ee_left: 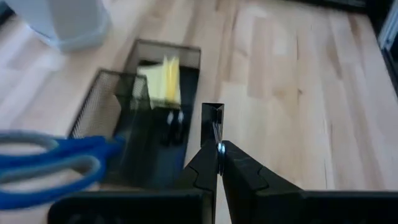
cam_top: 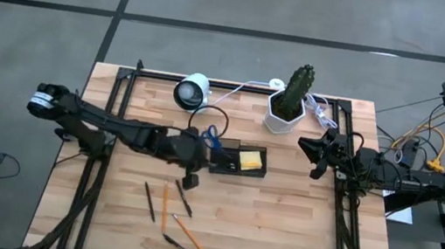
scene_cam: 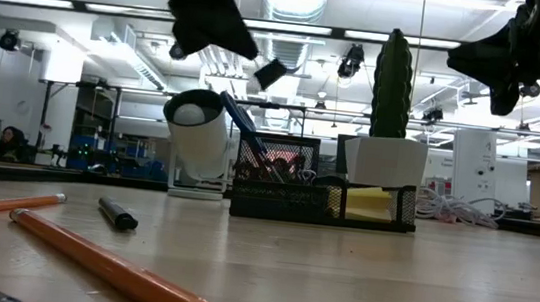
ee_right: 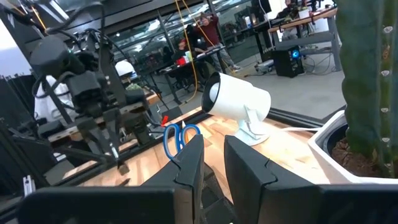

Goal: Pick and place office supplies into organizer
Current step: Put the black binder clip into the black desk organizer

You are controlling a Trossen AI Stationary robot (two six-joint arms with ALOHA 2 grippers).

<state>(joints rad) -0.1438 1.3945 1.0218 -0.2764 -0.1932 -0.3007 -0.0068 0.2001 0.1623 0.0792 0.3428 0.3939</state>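
Note:
The black mesh organizer [cam_top: 225,167] stands mid-table. Blue-handled scissors [ee_left: 50,165] stick up out of its left end compartment, and a yellow sticky-note pad [cam_top: 250,158] sits in its right end. My left gripper [cam_top: 191,177] hovers just off the organizer's near left corner, shut on a small dark stub [ee_left: 213,115]. Several orange and dark pencils and pens [cam_top: 177,219] lie flat on the wood nearer the front edge. My right gripper [cam_top: 321,153] waits at the table's right side, raised, a narrow gap between its fingers and nothing in it. My left gripper pinches the small dark stub between its two fingertips [ee_left: 219,149], and the stub's free end [scene_cam: 270,73] sticks out past them. The fingers slant down toward the table's right. The stub is lifted clear, high above the wood beside the organizer.
A white hexagonal pot with a cactus [cam_top: 286,112] and a white cylindrical device [cam_top: 193,91] stand behind the organizer. White cables [cam_top: 321,115] lie at the far right. Bare wood lies to the right of the pencils [cam_top: 277,230].

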